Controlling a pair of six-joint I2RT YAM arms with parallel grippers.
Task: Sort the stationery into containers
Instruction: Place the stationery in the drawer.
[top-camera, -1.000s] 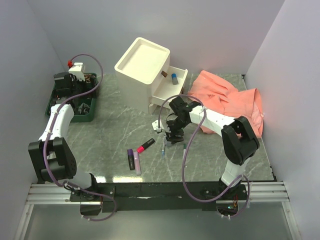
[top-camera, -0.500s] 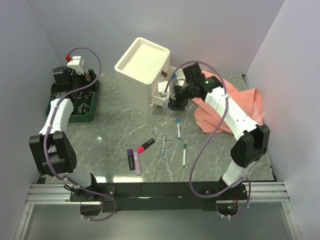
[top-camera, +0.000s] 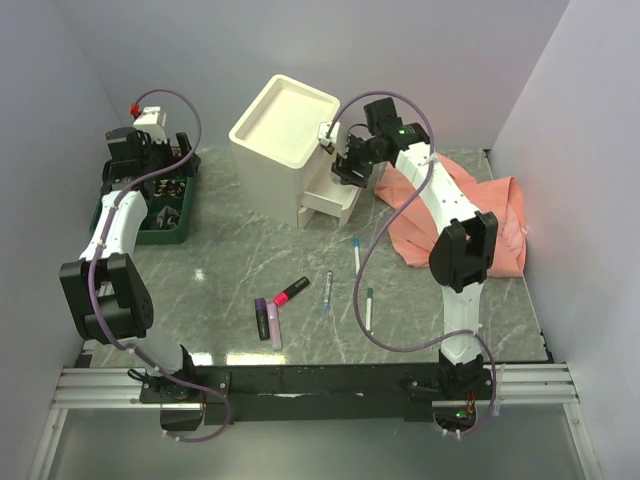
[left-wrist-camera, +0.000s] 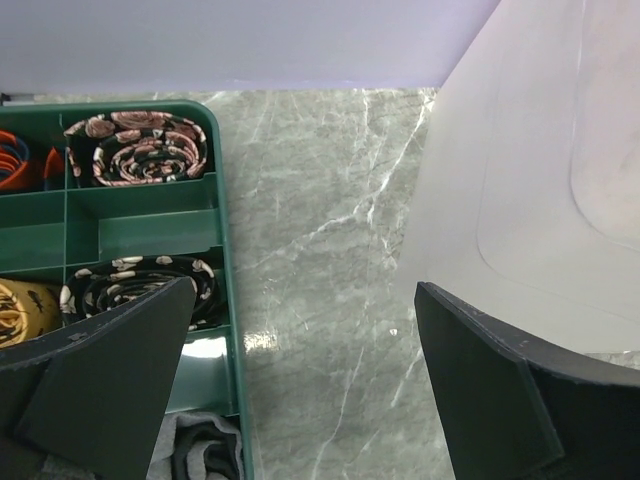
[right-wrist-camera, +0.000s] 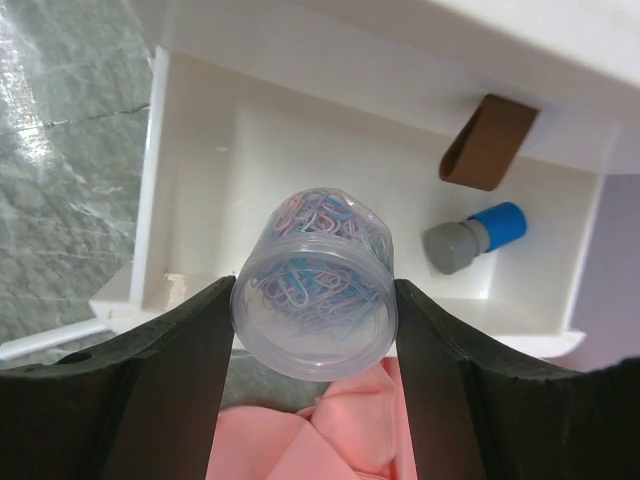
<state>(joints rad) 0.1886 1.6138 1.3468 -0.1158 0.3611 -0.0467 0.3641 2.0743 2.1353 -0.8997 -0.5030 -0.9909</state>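
— Top view first: count on the table (top-camera: 220, 255)?
— Six loose pieces, all in the lower middle. Two highlighters, purple highlighter (top-camera: 261, 316) and pink highlighter (top-camera: 275, 331), touching side by side, long axes running up and down the frame. One red-and-black marker (top-camera: 292, 291), slanted from lower left to upper right. Three pens: blue-capped pen (top-camera: 356, 254) and green-capped pen (top-camera: 368, 309), both near upright in the frame with caps toward the top, plus a third pen (top-camera: 328, 291) roughly parallel to them.
— And the arms?
— Two. Right gripper (top-camera: 350, 166) over the pulled-out drawer (top-camera: 335, 200) of the one cabinet (top-camera: 285, 125), upper middle; pink cloth (top-camera: 470, 210) to the right. Left gripper (top-camera: 138, 150) above the green tray (top-camera: 140, 237), upper left.
— Left wrist view?
— Left fingers (left-wrist-camera: 100, 390) spread wide, nothing between them. Tray compartments at left holding two patterned rolls (left-wrist-camera: 135, 150); cabinet wall filling the right.
— Right wrist view?
— Fingers (right-wrist-camera: 170, 380) clamped on one clear tub of paper clips (right-wrist-camera: 315, 300), centre of frame, over the open drawer. Round end facing the lens, axis running away toward the drawer. One blue-capped piece (right-wrist-camera: 478, 236) lying in the drawer's right part, cap toward the upper right. One brown handle (right-wrist-camera: 490, 140) just above it.
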